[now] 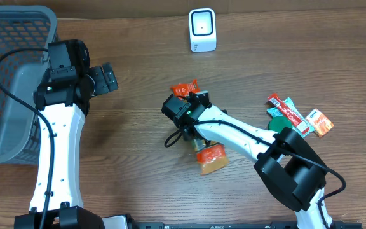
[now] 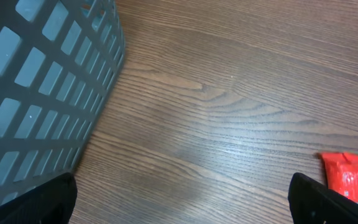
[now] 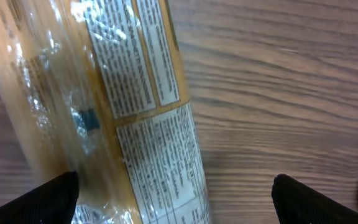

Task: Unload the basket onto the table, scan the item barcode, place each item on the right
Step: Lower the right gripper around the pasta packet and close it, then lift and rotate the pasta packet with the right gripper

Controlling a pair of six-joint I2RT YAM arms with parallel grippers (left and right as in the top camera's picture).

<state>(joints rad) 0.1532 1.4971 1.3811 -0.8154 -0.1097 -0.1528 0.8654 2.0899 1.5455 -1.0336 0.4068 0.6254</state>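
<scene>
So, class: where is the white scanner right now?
In the overhead view the white scanner stands top centre, on the table beyond the red packet.

From overhead, the right arm (image 1: 234, 130) covers the middle of the orange packet (image 1: 212, 159); a green object (image 1: 274, 124) lies off to the right, mostly in view. Your right wrist view cuts that packet off at top, left and bottom, and its label print is too blurred to read. The grey basket (image 1: 5, 83) runs off the overhead's left edge; your left wrist view clips a red sachet (image 2: 350, 177) at its right edge.
</scene>
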